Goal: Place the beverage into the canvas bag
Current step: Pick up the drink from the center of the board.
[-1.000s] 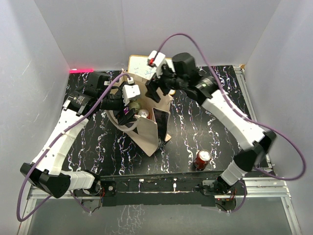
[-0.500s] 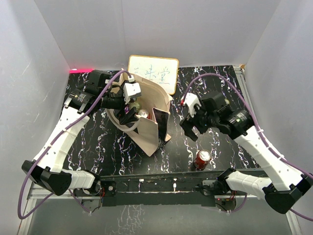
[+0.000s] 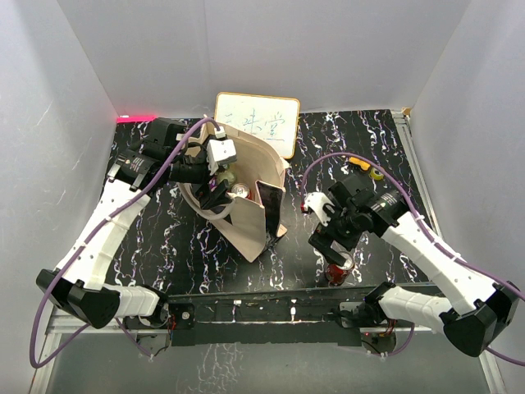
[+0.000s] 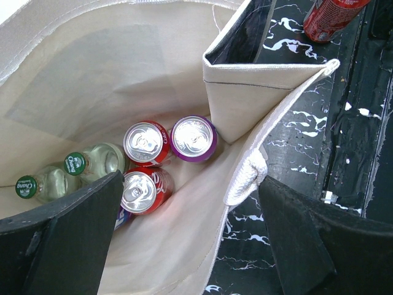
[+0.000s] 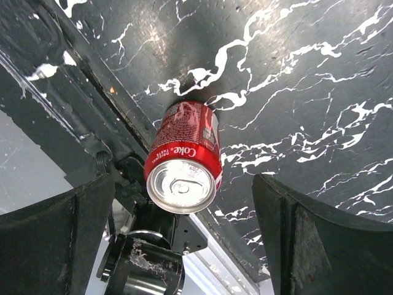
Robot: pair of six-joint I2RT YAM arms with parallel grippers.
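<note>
The beige canvas bag [image 3: 246,217] stands open at mid-table. Inside it lie two red cans [image 4: 145,142], a purple can [image 4: 193,136] and two green-capped bottles [image 4: 86,163]. My left gripper [image 3: 215,176] hangs at the bag's mouth, open, its jaws straddling the bag's side wall and handle loop [image 4: 245,178] without pinching them. The beverage, a red Coke can [image 3: 339,264], stands upright near the table's front edge; the same can [image 5: 183,160] fills the right wrist view. My right gripper [image 5: 190,246] hovers just above it, open, with one finger on each side and clear of the can.
A white framed board [image 3: 257,119] with writing leans behind the bag. Small yellow and orange pieces [image 3: 365,168] lie at the back right. The table's metal front rail [image 5: 104,110] and the right arm's base run close beside the Coke can.
My right arm swung from above the bag to the near right and came down over the Coke can, its jaws widening. The left arm stayed at the bag's mouth.
</note>
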